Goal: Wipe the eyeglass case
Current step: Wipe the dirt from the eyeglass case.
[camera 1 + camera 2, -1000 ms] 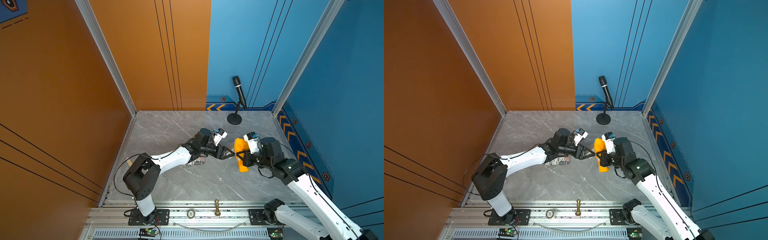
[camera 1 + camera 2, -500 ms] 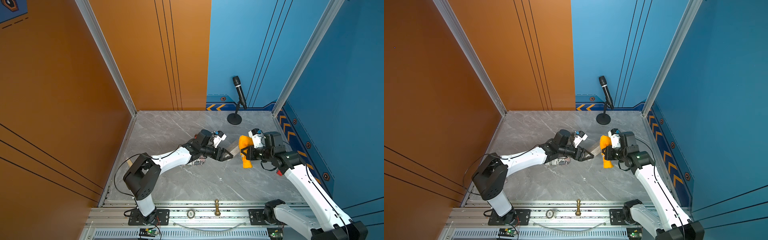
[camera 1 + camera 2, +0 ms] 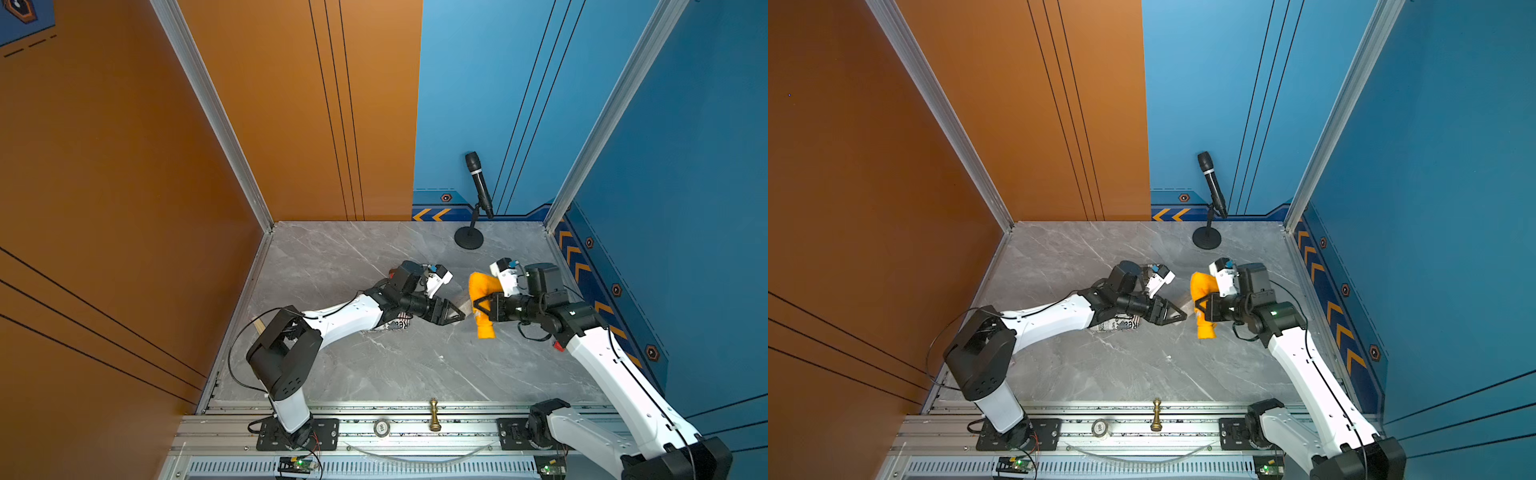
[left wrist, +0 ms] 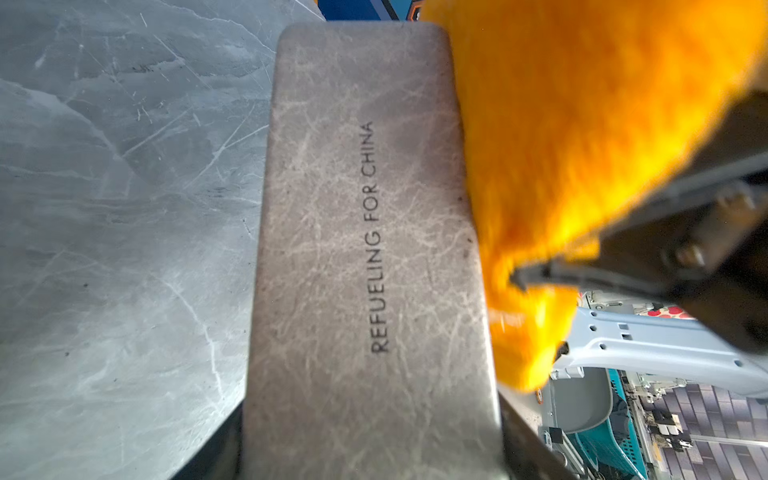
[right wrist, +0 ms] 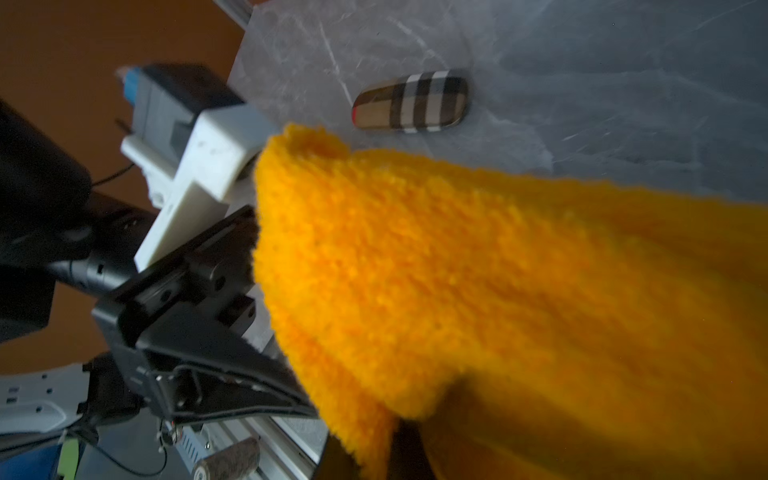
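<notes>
The eyeglass case (image 4: 365, 249) is grey-brown and scuffed, with the words "REFUELING FOR CHINA" on it. My left gripper (image 4: 374, 457) is shut on its near end, one finger at each long side. In both top views only a grey sliver of the case (image 3: 463, 301) (image 3: 1185, 305) shows past the left gripper (image 3: 455, 313) (image 3: 1177, 316). A fluffy orange cloth (image 4: 582, 124) (image 5: 498, 291) (image 3: 482, 303) lies against one long side of the case. My right gripper (image 3: 484, 307) (image 5: 399, 449) is shut on the cloth, which hangs from between its fingers.
A plaid case (image 5: 411, 104) lies on the grey marble table (image 3: 374, 365) beyond the left arm. A black-and-white patterned case (image 3: 395, 324) sits under the left forearm. A microphone on a stand (image 3: 473, 208) is at the back. A brass chess piece (image 3: 434, 415) stands on the front rail.
The right arm has turned its wrist a little, still holding the cloth. The left gripper has dipped slightly toward the front, still holding the case.
</notes>
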